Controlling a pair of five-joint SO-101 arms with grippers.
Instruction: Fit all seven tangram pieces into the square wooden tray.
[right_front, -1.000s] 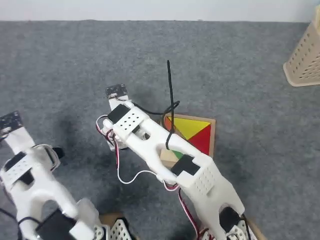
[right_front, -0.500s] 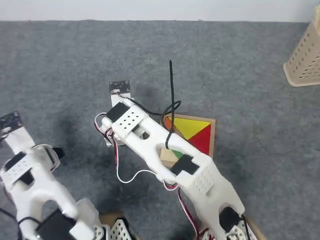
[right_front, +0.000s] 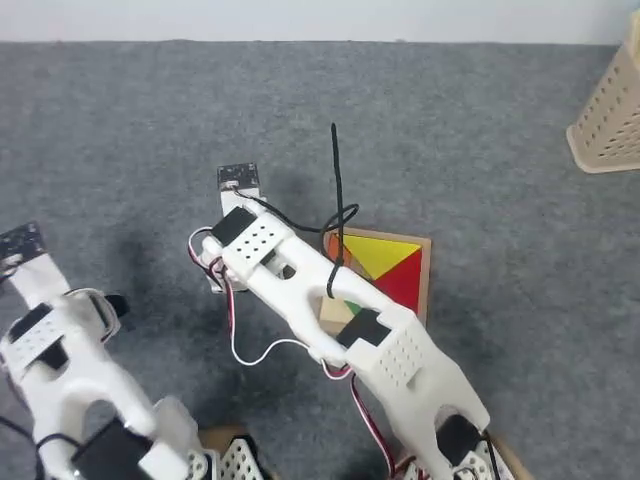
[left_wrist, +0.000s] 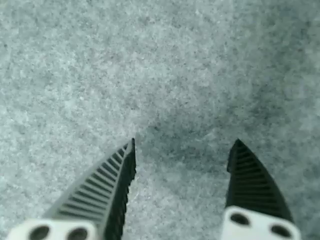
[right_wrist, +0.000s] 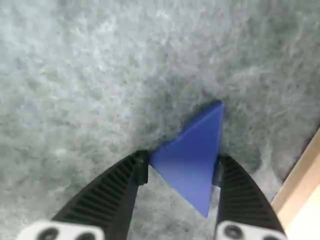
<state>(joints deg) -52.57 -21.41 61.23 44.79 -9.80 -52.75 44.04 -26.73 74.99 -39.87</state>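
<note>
As it belongs in the wooden tray, the right gripper stands part open around the blue triangle (still grounded); the left gripper gapes empty.

The square wooden tray holds yellow triangle and red triangle, flat — blue triangle just left of it, between right gripper's open fingers.

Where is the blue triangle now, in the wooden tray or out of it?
Out. The blue triangle sits between the right pincer's fingers over grey carpet, beside the tray's rim.
</note>
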